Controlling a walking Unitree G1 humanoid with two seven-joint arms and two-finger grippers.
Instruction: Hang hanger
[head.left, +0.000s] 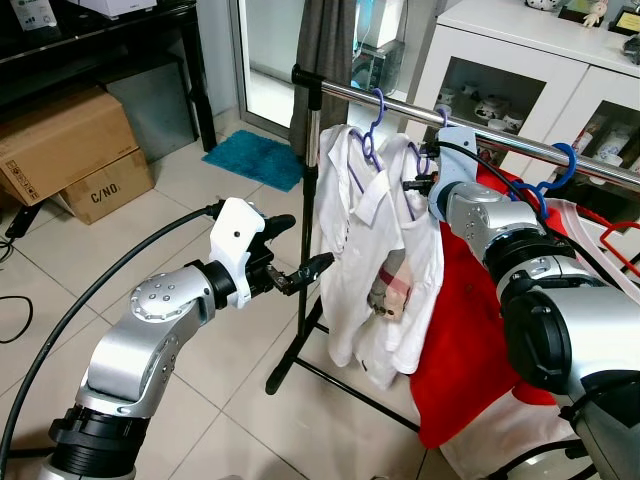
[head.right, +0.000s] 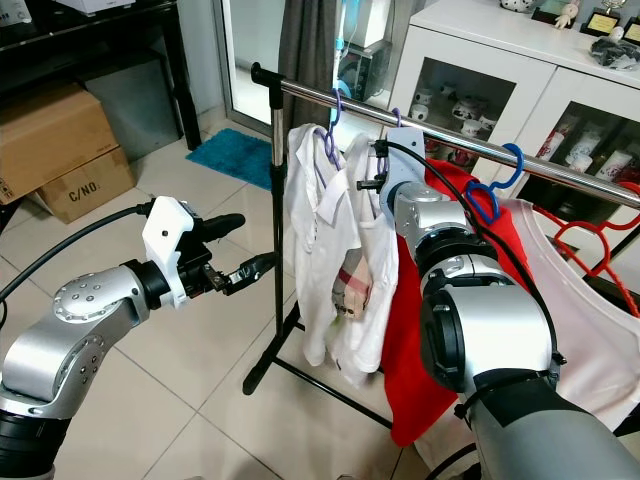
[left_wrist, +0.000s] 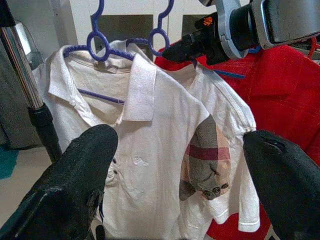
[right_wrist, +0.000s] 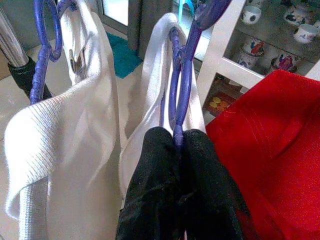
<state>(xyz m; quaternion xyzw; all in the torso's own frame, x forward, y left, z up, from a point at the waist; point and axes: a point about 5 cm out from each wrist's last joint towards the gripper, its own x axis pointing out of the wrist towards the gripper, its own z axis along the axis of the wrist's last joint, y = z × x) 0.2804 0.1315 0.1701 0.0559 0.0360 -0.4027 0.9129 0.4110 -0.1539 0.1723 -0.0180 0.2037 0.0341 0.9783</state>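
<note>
Floor (head.left: 200, 400): pale tiles, dark grout.
Rug (head.left: 255, 158): teal, at 11 o'clock by the glass door (head.left: 270, 60).
Boxes (head.left: 70, 150): cardboard, at 9 o'clock under a black table (head.left: 90, 45).
Cabinet (head.left: 530, 70): white, glass-fronted, at 1 o'clock.

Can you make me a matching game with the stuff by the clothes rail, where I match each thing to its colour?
Things:
1. hanger pinched by the right end effector
2. polo shirt with a collar
3. garment next to the polo shirts
4. small rug on the floor

Colours:
A. teal
B. white
C. purple
D. red

Pairs: 1-C, 2-B, 3-D, 4-A
</note>
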